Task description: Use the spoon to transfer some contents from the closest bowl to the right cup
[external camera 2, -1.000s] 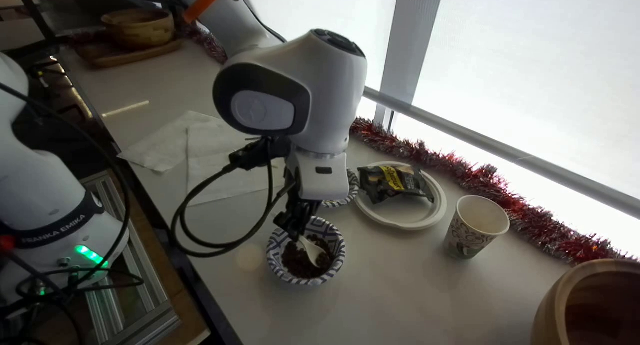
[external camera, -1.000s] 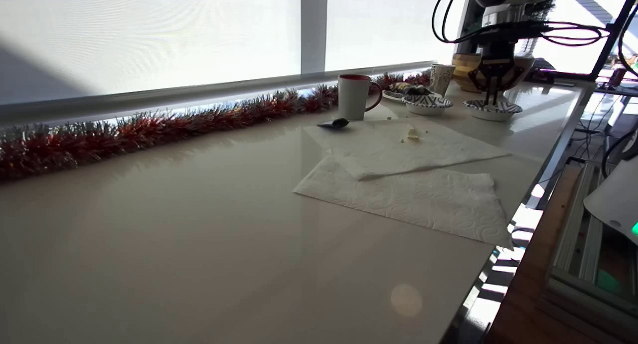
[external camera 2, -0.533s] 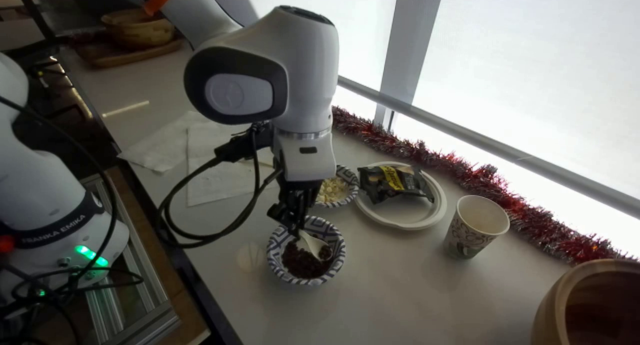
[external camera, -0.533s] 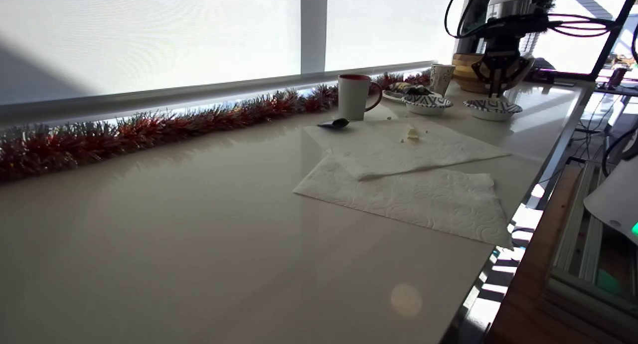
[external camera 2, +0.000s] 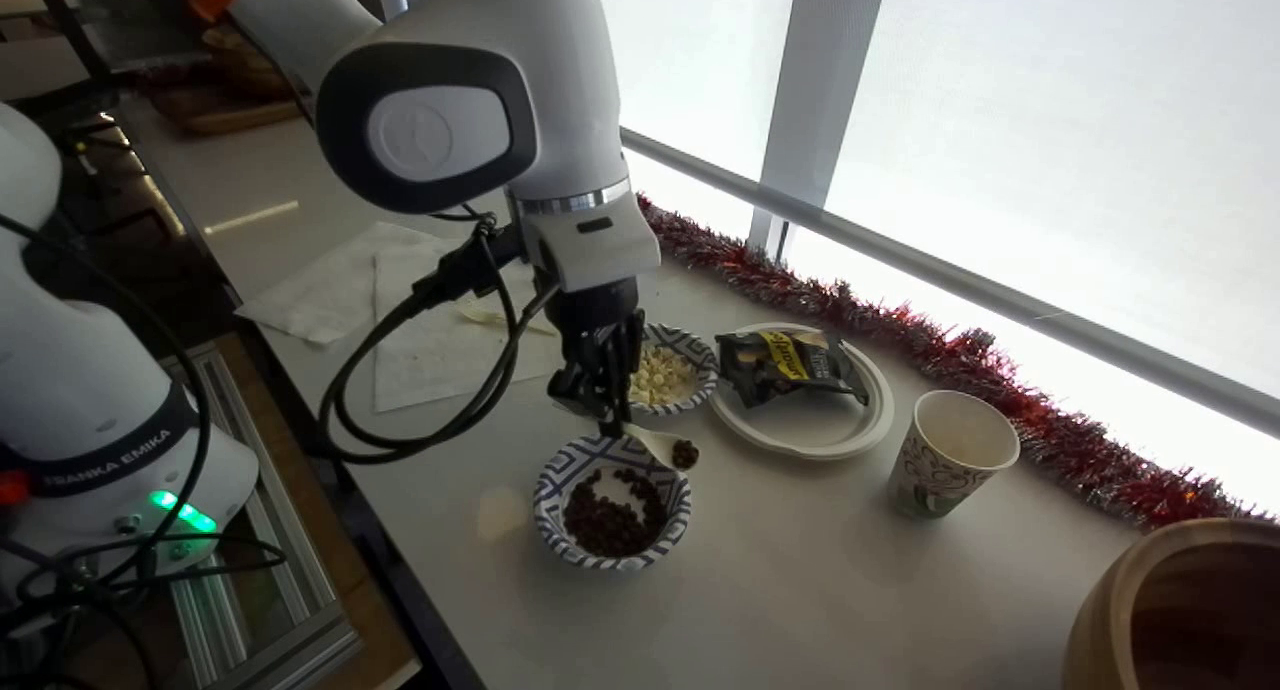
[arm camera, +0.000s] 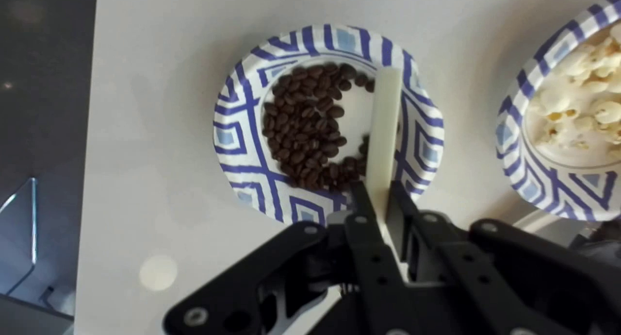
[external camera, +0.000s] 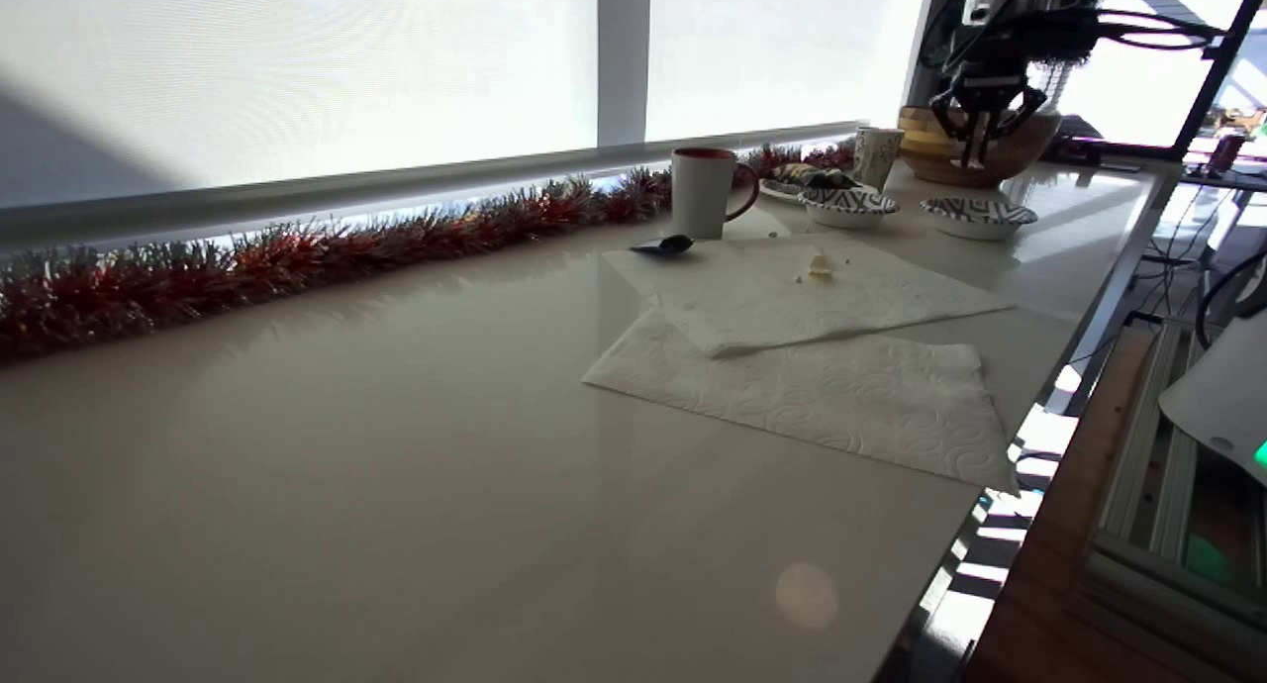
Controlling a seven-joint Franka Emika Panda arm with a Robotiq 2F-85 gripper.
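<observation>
A: What is changing at the patterned bowl (external camera 2: 555, 480)?

B: The spoon (external camera 2: 656, 445) is coming up out of it. In an exterior view its head is hanging just past the bowl's upper right rim, near the middle of the frame, and is carrying a few dark beans (external camera 2: 685, 454).

A: And the gripper (arm camera: 379, 194)?

B: It is holding the spoon, its jaws pressing narrowly on the handle (arm camera: 384, 131) in the wrist view.

A: So how is the task going?

B: The scooping is probably finishing and the carrying is presumably beginning. The paper cup (external camera 2: 935, 480), standing upright at the right of that exterior frame, is looking like the target. The spoon is hanging well apart from it, so nothing seems to be going in yet.

A: What is differing from the earlier frame?

B: The spoon's head is no longer resting among the beans. The gripper is sitting higher in both exterior views, and more of the popcorn bowl (external camera 2: 699, 358) is showing behind it than a second ago. The cup and both bowls are staying put.
</observation>
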